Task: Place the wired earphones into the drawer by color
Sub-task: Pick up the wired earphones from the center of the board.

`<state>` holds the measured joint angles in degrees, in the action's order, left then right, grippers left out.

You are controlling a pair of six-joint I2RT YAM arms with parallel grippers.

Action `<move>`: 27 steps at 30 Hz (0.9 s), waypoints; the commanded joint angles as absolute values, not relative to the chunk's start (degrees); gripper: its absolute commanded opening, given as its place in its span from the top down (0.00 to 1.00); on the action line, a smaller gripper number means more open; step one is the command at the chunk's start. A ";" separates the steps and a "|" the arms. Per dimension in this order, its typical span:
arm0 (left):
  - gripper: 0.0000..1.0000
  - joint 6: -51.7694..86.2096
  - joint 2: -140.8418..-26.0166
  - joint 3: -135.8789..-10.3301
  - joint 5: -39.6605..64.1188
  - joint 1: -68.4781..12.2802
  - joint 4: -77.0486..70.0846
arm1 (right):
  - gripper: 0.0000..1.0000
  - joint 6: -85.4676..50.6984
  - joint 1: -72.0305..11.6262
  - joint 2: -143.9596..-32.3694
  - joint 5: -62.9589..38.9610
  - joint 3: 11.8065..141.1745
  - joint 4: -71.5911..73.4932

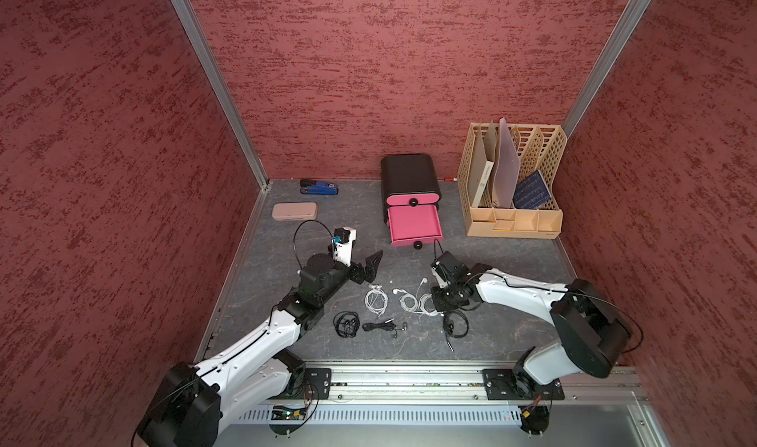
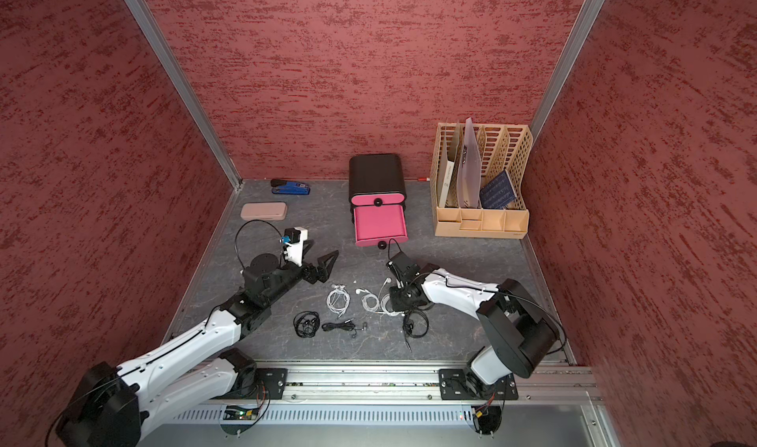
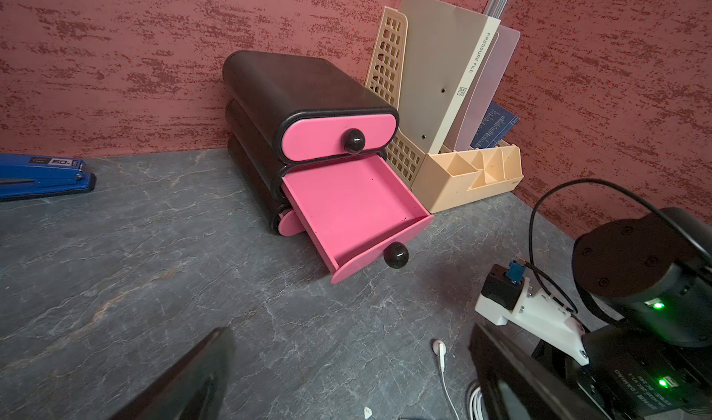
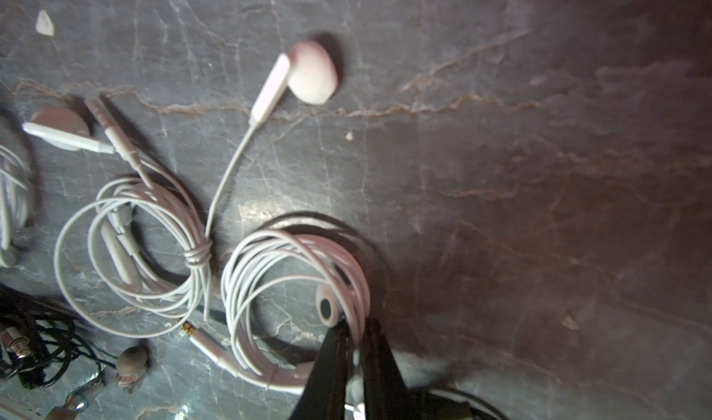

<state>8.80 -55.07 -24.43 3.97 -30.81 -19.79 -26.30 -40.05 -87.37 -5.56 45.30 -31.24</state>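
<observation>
White earphone coil [image 4: 246, 275] pinched, right hand [image 4: 356, 333] closed

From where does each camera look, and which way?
Top views: high in front, looking down on the table; left arm, right arm show.
Left wrist: low, facing the open pink drawer; open left gripper shows.
Right wrist: close over the table; right gripper shut on white earphone coil.
Shared: both wrist views show one white earbud.
</observation>
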 commanded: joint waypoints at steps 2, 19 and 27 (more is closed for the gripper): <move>0.00 9.04 -54.49 -23.88 2.98 -30.59 -20.61 | 0.91 -27.19 -40.51 -85.37 -3.00 45.09 -31.03; 0.00 8.83 -54.20 -23.59 4.45 -30.54 -21.35 | 0.95 -28.48 -40.52 -71.63 3.50 46.42 -33.13; 0.00 8.44 -51.55 -22.03 6.92 -30.59 -23.56 | 0.95 -28.13 -40.46 -68.39 7.77 50.94 -33.12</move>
<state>8.75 -53.08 -23.05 5.28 -30.81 -20.91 -28.05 -40.10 -69.95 3.84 48.25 -33.39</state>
